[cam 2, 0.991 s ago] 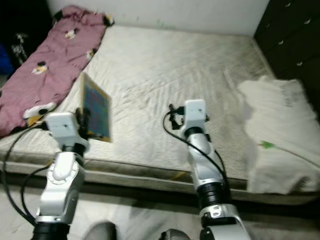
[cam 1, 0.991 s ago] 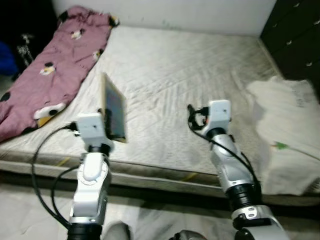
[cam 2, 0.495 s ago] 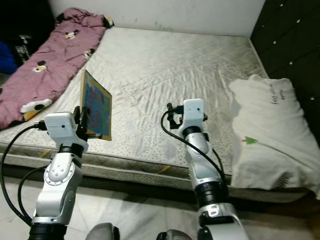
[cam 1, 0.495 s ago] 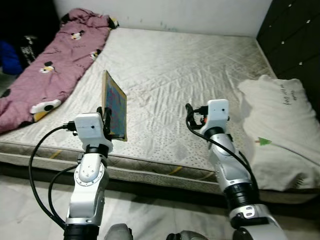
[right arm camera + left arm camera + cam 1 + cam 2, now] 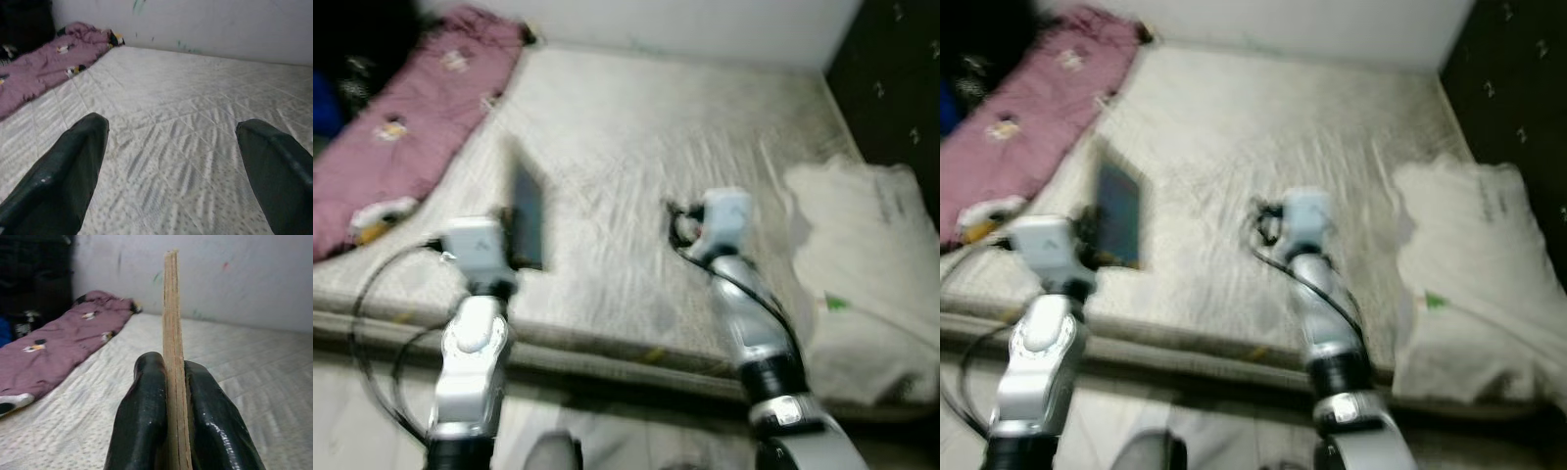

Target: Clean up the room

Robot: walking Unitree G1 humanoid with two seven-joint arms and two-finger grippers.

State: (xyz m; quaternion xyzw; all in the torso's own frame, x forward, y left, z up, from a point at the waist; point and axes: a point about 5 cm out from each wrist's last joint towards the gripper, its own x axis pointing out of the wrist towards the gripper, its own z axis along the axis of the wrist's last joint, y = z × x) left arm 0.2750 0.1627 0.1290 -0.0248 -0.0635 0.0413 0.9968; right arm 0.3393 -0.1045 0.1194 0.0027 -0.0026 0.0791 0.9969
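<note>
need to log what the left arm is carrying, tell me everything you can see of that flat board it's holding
The thin flat board looks like pale layered wood or stiff card along its edge. It stands upright, on edge, clamped between the two black fingers of the left tool, which press its two faces. It is held above the near part of the white quilted mattress. The head views are blurred, its face dark there.

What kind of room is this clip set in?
Most likely a bedroom: a large bare quilted mattress sits low on the floor, with a pink patterned blanket along one side, a white pillow on the other, and a dark buttoned headboard at the pillow end.
</note>
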